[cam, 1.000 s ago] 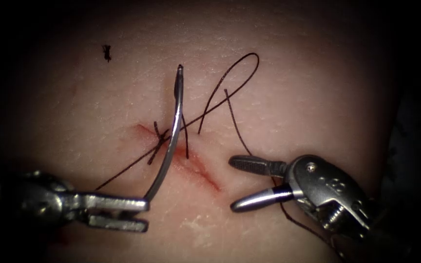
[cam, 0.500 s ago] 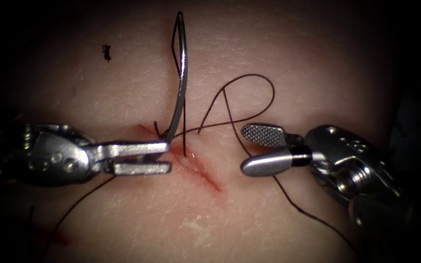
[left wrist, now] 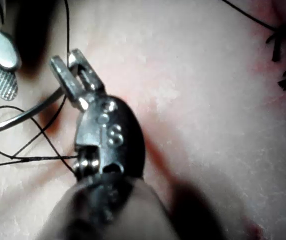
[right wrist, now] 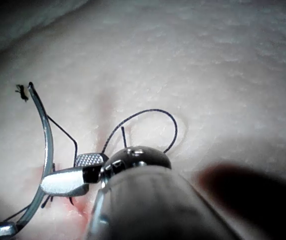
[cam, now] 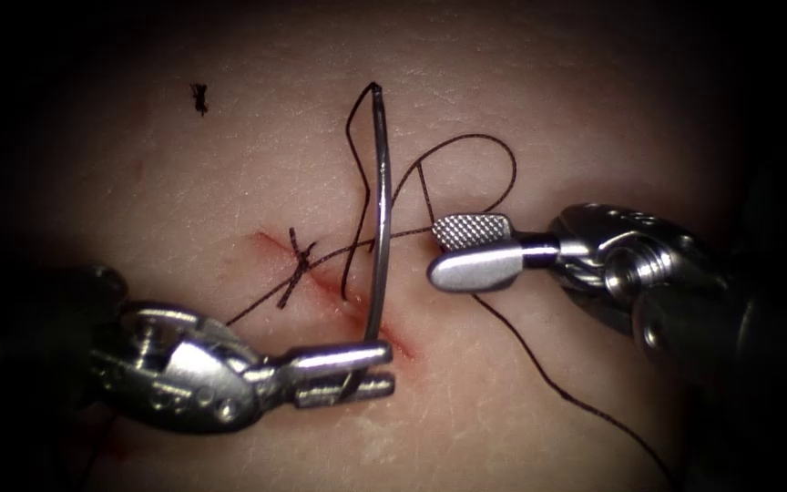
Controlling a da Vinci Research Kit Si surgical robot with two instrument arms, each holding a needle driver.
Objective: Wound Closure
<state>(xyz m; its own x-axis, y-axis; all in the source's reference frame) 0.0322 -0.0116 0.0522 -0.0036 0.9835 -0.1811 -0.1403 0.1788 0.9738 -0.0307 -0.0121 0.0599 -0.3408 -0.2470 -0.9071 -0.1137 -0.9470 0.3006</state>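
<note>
The left tool [cam: 357, 369], low centre of the endoscope view, grips the needle [cam: 378, 210] near its point end; it stands free above the cut [cam: 357, 305]. The right tool [cam: 457, 248], centre right, is open and empty. Thread [cam: 466, 150] loops between them and could snag the open jaws.

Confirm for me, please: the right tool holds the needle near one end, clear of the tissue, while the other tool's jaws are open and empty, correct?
Not quite: the tools are swapped. In the endoscope view the left tool holds the needle near one end, clear of the tissue, while the right tool has open, empty jaws.
</note>
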